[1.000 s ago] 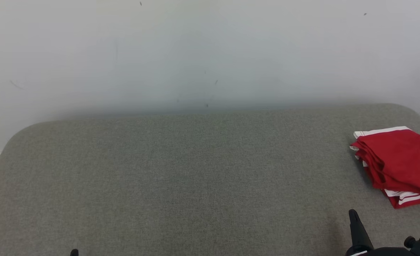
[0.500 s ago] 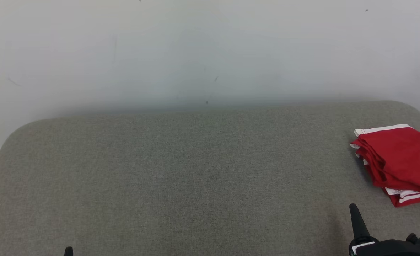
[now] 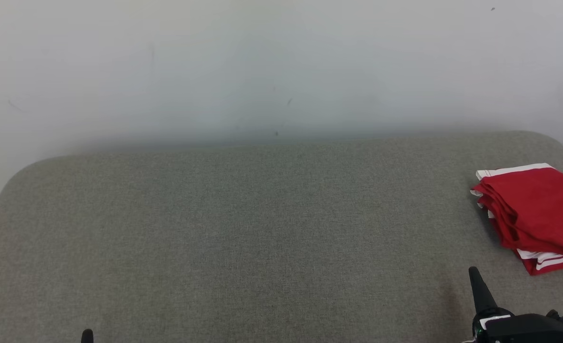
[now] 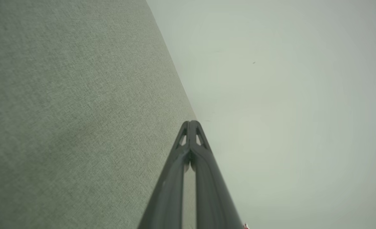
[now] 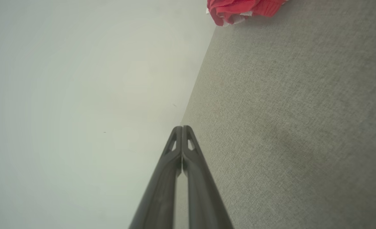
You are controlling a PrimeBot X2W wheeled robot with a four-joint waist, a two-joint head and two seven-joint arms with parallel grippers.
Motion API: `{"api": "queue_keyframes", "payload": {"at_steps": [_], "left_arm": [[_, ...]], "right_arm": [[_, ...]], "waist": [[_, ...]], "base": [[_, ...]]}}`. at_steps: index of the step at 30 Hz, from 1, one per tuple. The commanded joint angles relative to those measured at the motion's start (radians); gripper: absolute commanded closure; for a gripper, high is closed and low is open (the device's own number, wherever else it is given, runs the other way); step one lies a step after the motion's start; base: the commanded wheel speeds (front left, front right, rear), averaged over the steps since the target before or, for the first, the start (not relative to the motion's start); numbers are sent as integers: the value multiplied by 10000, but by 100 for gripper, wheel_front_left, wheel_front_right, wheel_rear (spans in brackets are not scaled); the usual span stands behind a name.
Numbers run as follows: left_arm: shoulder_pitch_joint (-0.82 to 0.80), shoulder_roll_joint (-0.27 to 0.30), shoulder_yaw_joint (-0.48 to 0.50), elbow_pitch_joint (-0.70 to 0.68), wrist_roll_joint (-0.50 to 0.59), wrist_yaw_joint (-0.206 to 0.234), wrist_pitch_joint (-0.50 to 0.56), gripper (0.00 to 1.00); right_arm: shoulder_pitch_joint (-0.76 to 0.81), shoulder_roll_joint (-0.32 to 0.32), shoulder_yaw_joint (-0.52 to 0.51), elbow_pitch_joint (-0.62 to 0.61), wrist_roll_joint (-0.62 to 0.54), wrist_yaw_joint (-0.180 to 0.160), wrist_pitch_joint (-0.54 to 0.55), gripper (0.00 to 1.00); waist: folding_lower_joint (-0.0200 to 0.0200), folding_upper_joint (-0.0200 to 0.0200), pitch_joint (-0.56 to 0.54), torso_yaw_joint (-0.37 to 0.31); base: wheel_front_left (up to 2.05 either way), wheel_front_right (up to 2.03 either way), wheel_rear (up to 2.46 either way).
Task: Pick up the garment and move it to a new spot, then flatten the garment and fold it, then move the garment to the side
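Garment: we see the red garment (image 3: 534, 214), trimmed with white stripes, folded into a compact stack at the far right of the grey padded surface (image 3: 262, 228). Its right side is cut off by the edge of the head view, and nothing touches it.
Garment from the right wrist: we see a red and white part of it at the top edge, lying on the fabric close to where the surface meets the wall.
Right gripper: our right gripper (image 5: 182, 128) has its two dark fingers pressed together at the tips, with nothing between them. In the head view it rises at the lower right, near the garment but apart from it.
Left gripper: our left gripper (image 4: 190, 122) also has its fingers closed against each other and holds nothing. In the head view its tip pokes up at the lower left, well apart from the garment.
Surface: grey woven fabric with rounded far corners.
Wall: a pale wall (image 3: 262, 62) stands behind the surface, with a few small dark marks.
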Motion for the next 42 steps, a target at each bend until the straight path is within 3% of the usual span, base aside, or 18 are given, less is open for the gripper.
{"api": "queue_keyframes", "payload": {"at_steps": [1,42], "left_arm": [[-184,86,80,-90,-308,11,72,100],[-345,97,415,-91,-3797,17,778,100]], "right_arm": [[-206,-27,-40,-28,316,2,77,100],[-891,-94,-181,381,4024,2,738,100]], "waist": [[0,-1,15,-1],[0,-1,366,-33]], "base": [[0,0,0],[0,0,0]]}}
